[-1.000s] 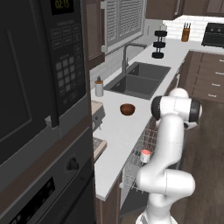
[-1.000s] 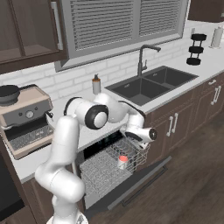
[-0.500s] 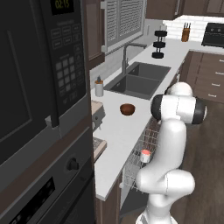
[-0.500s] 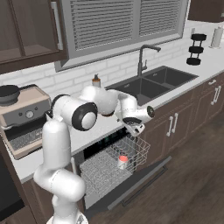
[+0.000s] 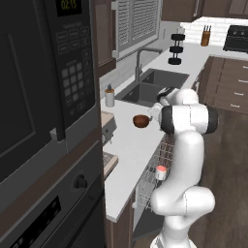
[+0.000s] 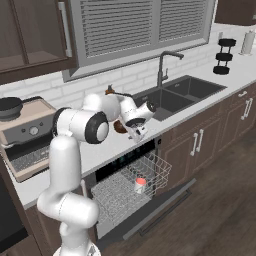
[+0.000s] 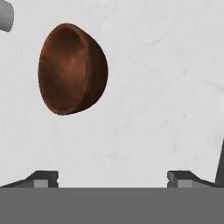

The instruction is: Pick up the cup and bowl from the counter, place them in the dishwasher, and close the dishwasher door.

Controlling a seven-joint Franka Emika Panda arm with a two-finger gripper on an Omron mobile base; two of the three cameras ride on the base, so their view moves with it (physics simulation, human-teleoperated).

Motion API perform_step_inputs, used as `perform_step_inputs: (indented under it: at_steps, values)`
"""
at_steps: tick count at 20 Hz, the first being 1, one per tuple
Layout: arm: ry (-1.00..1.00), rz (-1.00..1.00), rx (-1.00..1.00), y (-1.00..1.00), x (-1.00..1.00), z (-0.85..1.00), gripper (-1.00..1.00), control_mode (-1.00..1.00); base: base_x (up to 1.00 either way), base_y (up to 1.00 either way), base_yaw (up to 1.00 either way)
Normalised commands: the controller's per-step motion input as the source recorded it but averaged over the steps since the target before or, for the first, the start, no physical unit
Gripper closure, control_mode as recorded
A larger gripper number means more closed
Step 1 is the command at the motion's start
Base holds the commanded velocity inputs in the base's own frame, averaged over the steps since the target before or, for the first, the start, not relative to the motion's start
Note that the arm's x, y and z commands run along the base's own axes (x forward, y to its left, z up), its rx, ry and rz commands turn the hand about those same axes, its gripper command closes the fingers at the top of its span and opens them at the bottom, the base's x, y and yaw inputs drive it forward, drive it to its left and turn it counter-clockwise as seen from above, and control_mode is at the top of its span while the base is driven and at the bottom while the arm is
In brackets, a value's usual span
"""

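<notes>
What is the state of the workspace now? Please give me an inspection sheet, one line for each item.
Surface: counter, white-grey, with an inset sink.
Job's things: bowl on the counter, untouched; cup upright in the dishwasher rack; dishwasher door dropped open.
Clutter: grey bottle with a brown cap by the sink; coffee machine on the counter.
End effector: open, holding nothing, above the counter near the bowl, not touching it.
Cables: nothing seen.
Surroundings: window blinds, black wall oven, brown cabinets.
</notes>
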Motion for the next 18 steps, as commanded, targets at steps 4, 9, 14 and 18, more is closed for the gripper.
perform_step_inputs:
  at_steps: [4,9,14,18]
  values:
    - [0.17,-0.09,0.00,0.24,0.66,0.00,-1.00,-1.00,0.00,0.00,0.00]
    - [0.14,-0.10,0.00,0.08,0.60,-0.03,-1.00,-1.00,0.00,0.00,0.00]
    - [0.08,-0.12,0.00,0.00,0.25,-0.25,-1.00,-1.00,0.00,0.00,0.00]
    - [0.00,-0.13,0.00,0.01,0.15,-0.31,-1.00,-1.00,0.00,0.00,0.00]
